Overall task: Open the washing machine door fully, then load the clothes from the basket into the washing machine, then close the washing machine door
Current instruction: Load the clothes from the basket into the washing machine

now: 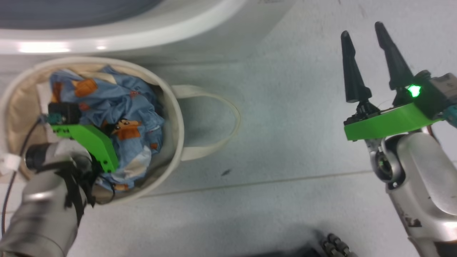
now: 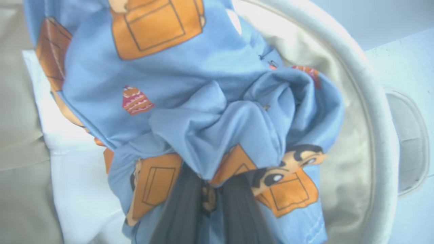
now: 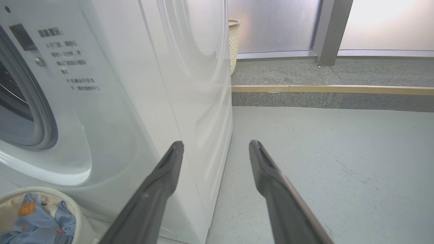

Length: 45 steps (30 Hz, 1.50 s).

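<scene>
The cream basket (image 1: 175, 110) stands on the floor just in front of the white washing machine (image 1: 150, 35). Inside it lie the clothes (image 1: 125, 103), a crumpled light blue garment with orange-brown cartoon shapes. My left arm reaches down into the basket, its green wrist mount (image 1: 89, 141) over the garment. In the left wrist view my left gripper (image 2: 210, 184) is shut on a bunched fold of the clothes (image 2: 190, 84). My right gripper (image 1: 361, 30) hangs open over the bare floor to the right, holding nothing. The washing machine door is in view.
A white padding cloth (image 2: 78, 176) lies under the garment. The basket's strap handle (image 1: 223, 107) loops out onto the floor. In the right wrist view the open right gripper (image 3: 216, 144) points past the machine's corner (image 3: 210, 112) toward a wicker bin (image 3: 234, 44) and a raised step (image 3: 332, 89).
</scene>
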### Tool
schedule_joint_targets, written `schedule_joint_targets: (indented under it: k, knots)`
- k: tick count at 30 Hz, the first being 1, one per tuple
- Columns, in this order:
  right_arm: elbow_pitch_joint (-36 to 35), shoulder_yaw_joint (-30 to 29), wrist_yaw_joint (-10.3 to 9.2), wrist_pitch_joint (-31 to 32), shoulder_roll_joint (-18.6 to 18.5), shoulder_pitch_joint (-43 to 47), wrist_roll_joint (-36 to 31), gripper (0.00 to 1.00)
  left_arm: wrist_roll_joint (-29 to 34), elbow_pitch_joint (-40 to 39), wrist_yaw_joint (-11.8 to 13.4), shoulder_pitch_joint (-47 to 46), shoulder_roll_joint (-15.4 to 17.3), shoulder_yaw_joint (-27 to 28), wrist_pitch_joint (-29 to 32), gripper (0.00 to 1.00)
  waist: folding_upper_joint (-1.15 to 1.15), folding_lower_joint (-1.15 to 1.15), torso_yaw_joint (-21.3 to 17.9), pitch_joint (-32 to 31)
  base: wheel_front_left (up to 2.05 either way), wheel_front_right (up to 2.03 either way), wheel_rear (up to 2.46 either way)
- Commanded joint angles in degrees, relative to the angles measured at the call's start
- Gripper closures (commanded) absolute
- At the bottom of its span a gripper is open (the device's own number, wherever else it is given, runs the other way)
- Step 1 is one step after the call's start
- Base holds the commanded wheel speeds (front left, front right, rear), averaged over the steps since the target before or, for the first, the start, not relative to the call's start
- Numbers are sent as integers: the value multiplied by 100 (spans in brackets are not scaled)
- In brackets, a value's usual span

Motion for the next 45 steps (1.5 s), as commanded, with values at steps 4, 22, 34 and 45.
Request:
schedule_joint_targets:
  k: [4, 22, 34, 45]
  knots:
    - [-8, 131, 1, -70, 91, 336, 126, 0, -66, -131, -34, 312, 128, 81, -523, 100, 0, 0, 198, -558, 0, 0, 0]
    - [351, 53, 1, -70, 65, 1353, 528, 0, 156, -1976, 64, 1724, 389, 981, -1138, 100, 0, 0, 497, -2493, 0, 0, 0]
    - [354, -71, 1, -70, 58, 1918, 739, 0, 949, -4043, 179, 2774, 147, 2175, -1139, 100, 0, 0, 670, -3252, 0, 0, 0]
    - [292, -215, 1, -70, 42, 2084, 772, 0, 1454, -5007, 226, 3158, -127, 2860, -1140, 100, 0, 0, 596, -3365, 0, 0, 0]
